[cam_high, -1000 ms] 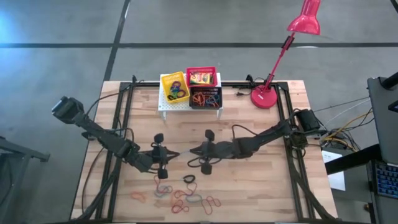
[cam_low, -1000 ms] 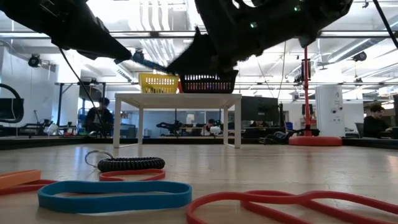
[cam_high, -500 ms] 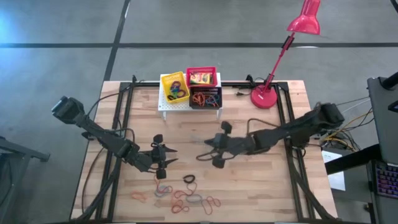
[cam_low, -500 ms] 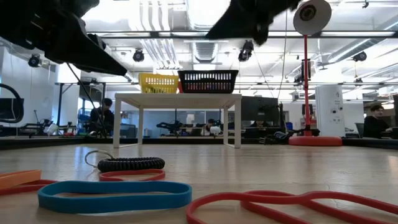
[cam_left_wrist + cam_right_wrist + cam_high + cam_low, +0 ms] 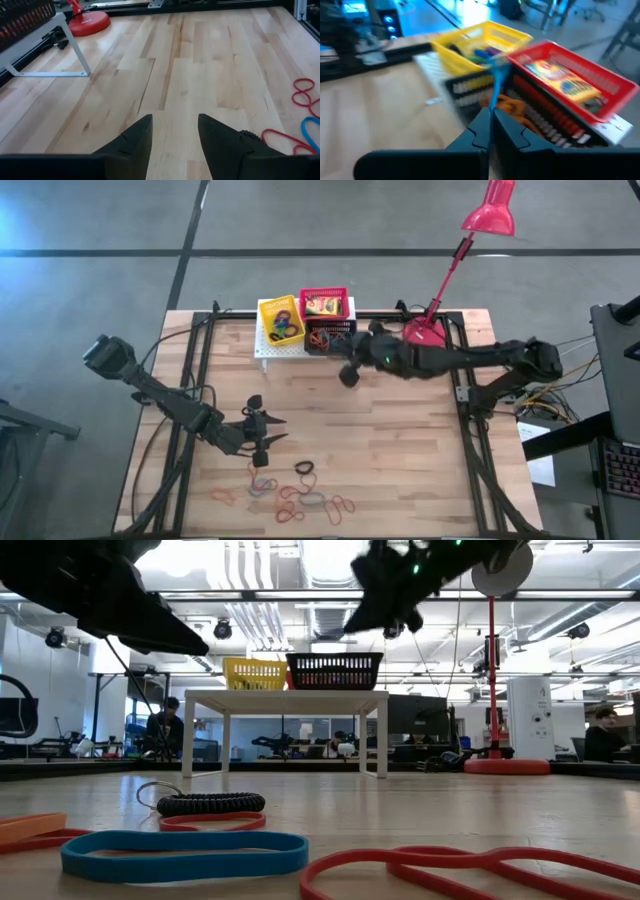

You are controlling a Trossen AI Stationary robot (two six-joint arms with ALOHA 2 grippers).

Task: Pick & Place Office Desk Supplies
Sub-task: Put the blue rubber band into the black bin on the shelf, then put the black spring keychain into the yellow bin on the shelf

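My high camera looks straight down on the desk [image 5: 400,440]; my low one sits level, facing the black basket [image 5: 334,670] both share.

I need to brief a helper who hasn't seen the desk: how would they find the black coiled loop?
Start at the loose pile of elastic loops on the table's near edge. The black coiled loop lies at its far side; it alone is dark and thick.
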